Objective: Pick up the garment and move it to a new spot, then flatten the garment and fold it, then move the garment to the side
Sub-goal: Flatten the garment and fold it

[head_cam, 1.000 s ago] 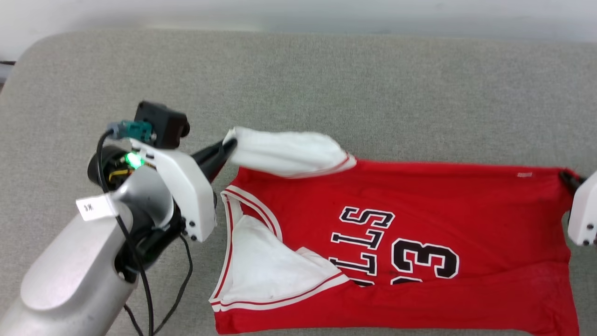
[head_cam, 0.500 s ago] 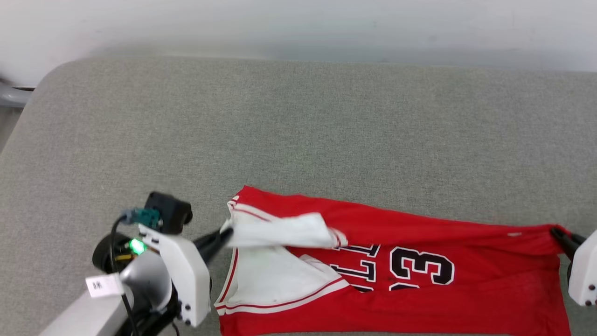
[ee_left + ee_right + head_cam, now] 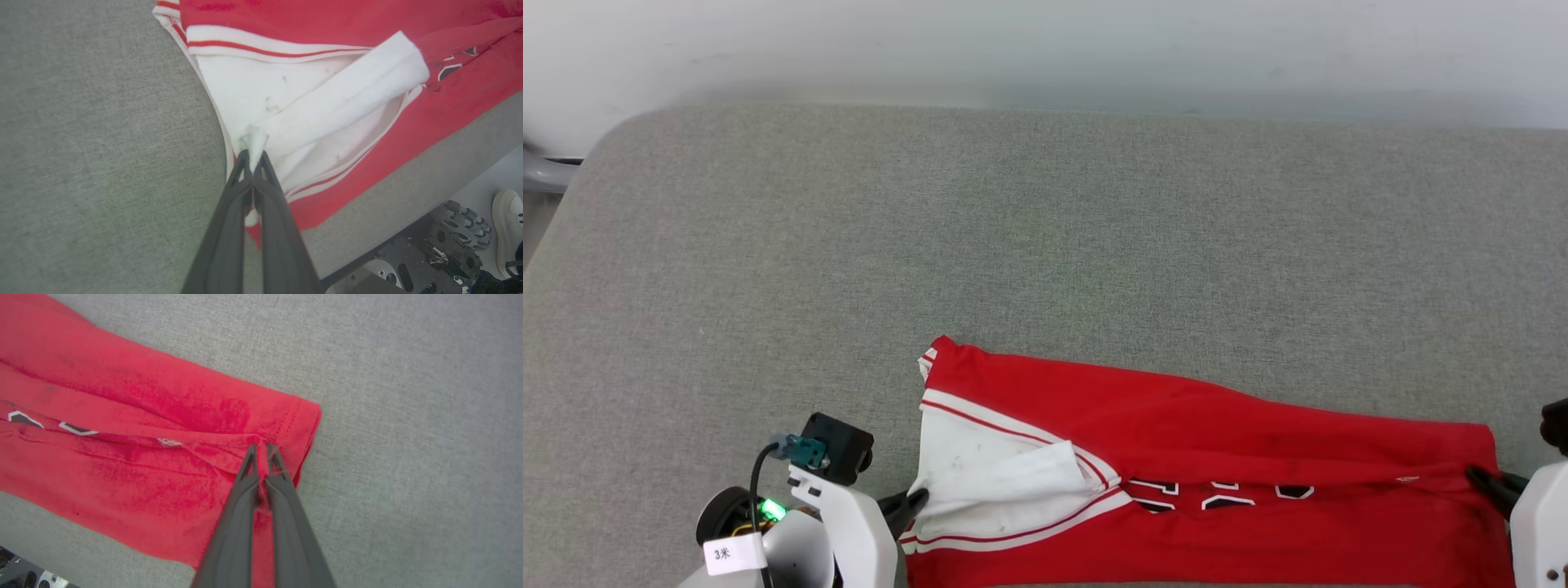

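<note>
**Readable text**

A small white tag (image 3: 734, 554) on the left arm (image 3: 849, 535) is marked "3", followed by a character too small to be made out. The black, white-outlined lettering (image 3: 1225, 496) on the garment (image 3: 1176, 408) is mostly folded under, so nothing can be read there.

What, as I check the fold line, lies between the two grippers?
The garment spans it, in the head view: left gripper pinches its white fabric, right gripper its hem.
</note>
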Robot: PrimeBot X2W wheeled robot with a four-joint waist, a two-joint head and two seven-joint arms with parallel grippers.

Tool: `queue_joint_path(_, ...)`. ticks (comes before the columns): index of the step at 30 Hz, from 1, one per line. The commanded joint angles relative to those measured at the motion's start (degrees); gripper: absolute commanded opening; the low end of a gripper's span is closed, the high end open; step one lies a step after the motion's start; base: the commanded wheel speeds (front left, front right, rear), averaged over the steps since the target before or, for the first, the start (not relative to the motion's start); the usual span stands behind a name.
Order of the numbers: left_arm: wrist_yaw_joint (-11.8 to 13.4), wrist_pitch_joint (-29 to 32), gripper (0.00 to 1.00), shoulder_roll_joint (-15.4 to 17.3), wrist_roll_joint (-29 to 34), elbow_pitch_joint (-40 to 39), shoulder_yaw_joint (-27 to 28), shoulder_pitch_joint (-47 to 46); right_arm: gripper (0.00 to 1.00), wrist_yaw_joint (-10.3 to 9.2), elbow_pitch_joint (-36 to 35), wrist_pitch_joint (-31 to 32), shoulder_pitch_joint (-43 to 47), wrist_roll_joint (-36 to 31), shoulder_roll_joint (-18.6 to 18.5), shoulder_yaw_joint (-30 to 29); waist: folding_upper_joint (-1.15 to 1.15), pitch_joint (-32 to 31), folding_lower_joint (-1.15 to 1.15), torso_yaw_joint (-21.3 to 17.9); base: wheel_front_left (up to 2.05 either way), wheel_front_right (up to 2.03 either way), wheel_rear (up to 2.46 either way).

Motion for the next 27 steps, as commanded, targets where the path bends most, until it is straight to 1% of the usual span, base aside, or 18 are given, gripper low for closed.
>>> queue_joint_path(1, -0.15, 0.22, 0.0, 0.0, 0.1, 0.67, -0.3, 0.68, 0.0, -0.07, -0.02, -0.68, 0.65, -0.64, -1.6, 1.14, 0.0, -0.02, 0.0, -0.05, 0.0, 0.0, 0.0)
queue_joint_path(5, -0.66, 0.26, 0.0, -0.64, 0.58, 1.97, -1.36, 0.71, 0.0, -0.07, 1.39, -2.72, 0.27, -2.75, -3.84, 4.68, 0.0, -0.05, 0.0, -0.01, 0.0, 0.0, 0.0)
queue_joint_path(10, -1.19, -0.53, 0.0, -1.61, 1.43, 3.6, -2.26, -0.02, 0.0, -0.07, 4.12, -5.21, -1.21, -3.54, -4.66, 8.67, 0.0, 0.06, 0.0, 0.09, 0.0, 0.0, 0.0)
queue_joint_path(11, -1.3, -0.82, 0.0, -1.83, 1.6, 3.94, -2.44, -0.16, 0.05, -0.07, 4.67, -5.43, -1.4, -3.37, -4.67, 9.29, 0.0, 0.07, 0.0, 0.1, 0.0, 0.0, 0.0)
queue_joint_path(12, -1.56, -0.85, 0.0, -2.09, 1.82, 4.22, -2.78, -0.22, 0.59, -0.07, 5.2, -5.67, -1.58, -3.11, -4.56, 9.84, 0.0, 0.04, 0.0, 0.08, 0.0, 0.0, 0.0)
queue_joint_path(13, -1.73, -0.91, 0.0, -2.33, 1.82, 4.45, -3.1, -0.18, 1.0, -0.07, 5.76, -5.74, -1.7, -2.34, -4.18, 10.19, 0.0, -0.03, 0.0, 0.05, 0.0, 0.0, 0.0)
queue_joint_path(14, -1.91, -1.17, 0.42, -2.45, 1.91, 4.68, -3.21, -0.19, 1.0, -0.07, 5.99, -5.97, -1.85, -1.99, -3.96, 10.63, 0.0, -0.18, 0.0, 0.0, 0.0, 0.0, 0.0)
queue_joint_path(15, -1.91, -1.17, 0.42, -2.45, 1.91, 4.68, -3.21, -0.19, 1.0, -0.07, 5.99, -5.97, -1.85, -1.99, -3.96, 10.63, 0.0, -0.18, 0.0, 0.0, 0.0, 0.0, 0.0)
queue_joint_path(16, -1.97, -1.69, 1.0, -2.6, 2.31, 4.91, -3.25, -0.27, 1.0, -0.07, 6.34, -5.88, -1.92, -1.28, -3.84, 10.95, 0.0, -0.42, 0.0, -0.07, 0.0, 0.0, 0.0)
queue_joint_path(21, -0.88, -5.15, 1.0, -3.43, 3.42, 6.18, -2.4, -0.44, 1.0, -0.06, 5.87, -3.49, -1.76, 2.9, -4.48, 10.32, 0.0, -2.07, 0.0, -0.55, 0.0, 0.0, 0.0)
queue_joint_path(25, 0.1, -9.66, 1.0, -3.94, 4.41, 6.28, -0.95, -0.11, 1.0, -0.06, 3.71, 0.38, -0.42, 7.51, -4.44, 7.01, 0.0, -3.54, 0.0, -0.82, 0.0, 0.0, 0.0)
queue_joint_path(27, 0.58, -13.08, 1.0, -4.46, 5.07, 6.01, 0.17, 0.05, 1.0, -0.07, 2.05, 2.21, -0.21, 9.19, -3.94, 3.93, 0.0, -3.96, 0.0, -0.88, 0.0, 0.0, 0.0)
